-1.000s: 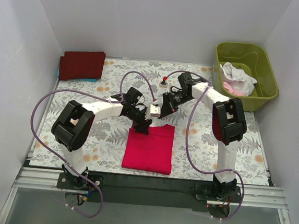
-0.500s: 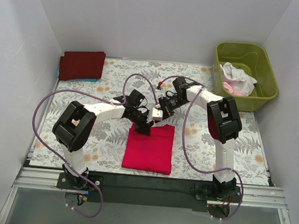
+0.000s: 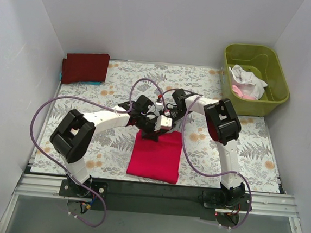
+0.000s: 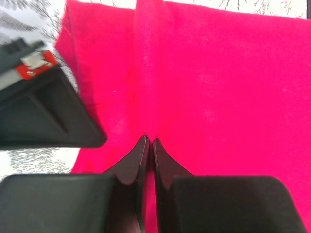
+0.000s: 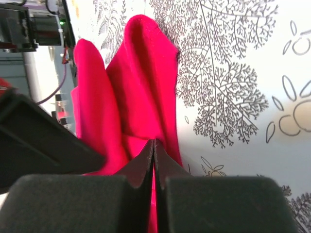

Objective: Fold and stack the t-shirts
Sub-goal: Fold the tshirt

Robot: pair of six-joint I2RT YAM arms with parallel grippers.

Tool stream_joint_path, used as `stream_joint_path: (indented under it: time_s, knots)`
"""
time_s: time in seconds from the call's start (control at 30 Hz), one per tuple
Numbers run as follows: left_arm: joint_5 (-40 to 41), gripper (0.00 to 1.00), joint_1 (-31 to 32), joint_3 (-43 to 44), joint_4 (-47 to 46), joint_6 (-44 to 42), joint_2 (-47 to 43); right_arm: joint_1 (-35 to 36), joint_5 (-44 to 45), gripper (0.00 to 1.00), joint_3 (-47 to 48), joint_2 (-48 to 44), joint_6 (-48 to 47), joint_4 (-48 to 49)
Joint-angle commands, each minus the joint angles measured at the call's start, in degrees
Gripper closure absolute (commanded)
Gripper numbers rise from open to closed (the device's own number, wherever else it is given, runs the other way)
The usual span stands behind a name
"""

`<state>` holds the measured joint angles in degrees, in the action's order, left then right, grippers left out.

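A bright crimson t-shirt, folded into a rectangle, lies on the floral table cloth in front of the arms. Both grippers meet at its far edge. My left gripper is shut, with a ridge of the crimson cloth running up from its tips. My right gripper is shut on the far edge of the crimson cloth, which stands up in folds at its tips. A dark maroon t-shirt lies folded at the far left corner.
An olive-green tub stands at the far right, holding a white shirt and a pale pink one. Purple cables loop over both arms. White walls close in the table on three sides.
My right gripper has swung left and down onto the crimson shirt's far edge. My left gripper has shifted slightly right, so the two now sit close together.
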<state>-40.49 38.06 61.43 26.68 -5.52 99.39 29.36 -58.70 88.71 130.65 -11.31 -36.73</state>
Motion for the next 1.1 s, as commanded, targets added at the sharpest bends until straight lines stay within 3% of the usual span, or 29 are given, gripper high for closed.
stream_joint_path:
  time_s: [0.0,0.7,1.07]
  knots:
    - [1.5,1.00,0.6,0.4,-1.2,-0.9,-5.2,0.0,-0.4,0.96,-1.2,0.5,-1.1,1.1]
    - [5.4,1.00,-0.3,8.0,-1.1,-3.0,-3.4,0.5,-2.1,0.96,-6.4,-1.1,-3.1,1.7]
    - [8.4,1.00,-1.1,5.8,-5.5,-3.4,-2.9,0.4,-2.7,0.95,-6.7,-1.7,-3.1,1.7]
